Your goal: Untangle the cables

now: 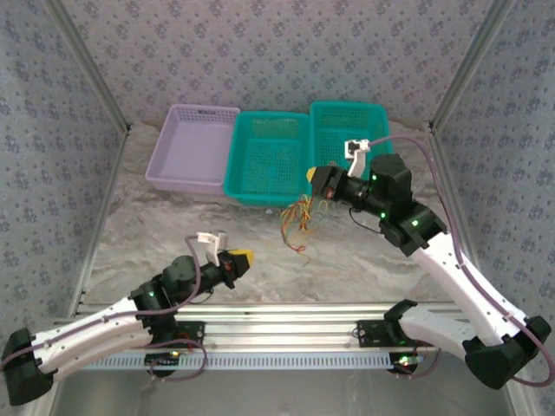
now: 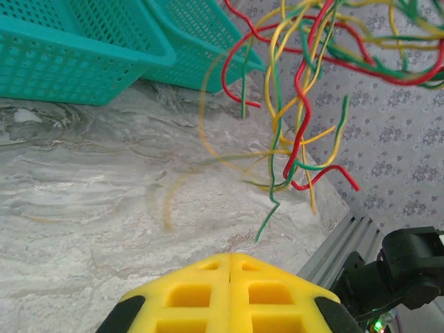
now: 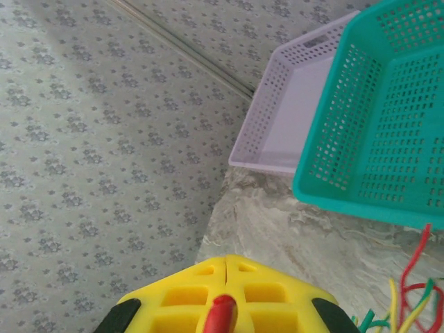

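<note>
Near the worktop's [image 1: 156, 234] front edge, towards its left side, we see the left gripper [image 2: 229, 260] with its yellow fingers pressed together on nothing. The cables [image 1: 299, 218] hang ahead of it and to its right, well apart from it: a tangled bunch of red, yellow and green strands over the middle of the worktop. They dangle from the right gripper [image 3: 225, 260], which pinches a red strand [image 3: 220, 316]. Behind stand two teal baskets [image 1: 269, 156] and a purple basket [image 1: 192, 147] along the back edge.
</note>
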Robot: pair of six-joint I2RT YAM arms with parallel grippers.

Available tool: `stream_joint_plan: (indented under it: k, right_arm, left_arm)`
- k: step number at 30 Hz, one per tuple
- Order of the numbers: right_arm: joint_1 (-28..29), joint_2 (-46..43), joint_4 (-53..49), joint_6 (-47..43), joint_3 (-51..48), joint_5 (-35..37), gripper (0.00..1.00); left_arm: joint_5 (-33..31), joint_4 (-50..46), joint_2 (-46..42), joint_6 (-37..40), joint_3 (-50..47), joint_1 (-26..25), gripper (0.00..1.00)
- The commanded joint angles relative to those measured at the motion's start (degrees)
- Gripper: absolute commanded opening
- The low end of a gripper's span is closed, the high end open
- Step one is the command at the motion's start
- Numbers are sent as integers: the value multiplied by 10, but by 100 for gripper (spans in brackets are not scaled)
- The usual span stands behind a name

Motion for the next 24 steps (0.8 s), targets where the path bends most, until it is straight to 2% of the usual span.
stream_joint_plan:
  k: [1, 2, 4, 6, 8, 12, 24]
  right_arm:
    - [2, 3, 5, -3, -9, -21, 0]
    - [6, 7, 6, -4, -6, -23, 0]
    - [13, 10, 6, -7, -3, -23, 0]
    - [15, 7, 10, -7, -1, -27, 0]
    - [15, 8, 10, -9, 4, -35, 0]
    - [21, 16, 18, -7, 13, -57, 0]
    - [38, 24, 39, -12, 21, -89, 0]
  left_arm:
    - [-11, -38, -18, -9, -5, 7, 0]
    - [-12, -46, -17, -10, -2, 8, 3]
    - [-11, -48, -12, -12, 2, 9, 28]
    - [-9, -46, -5, -14, 5, 9, 57]
    - [-7, -43, 1, -12, 10, 9, 68]
    - [8, -42, 18, 4, 24, 10, 75]
    - [23, -45, 36, 19, 23, 24, 75]
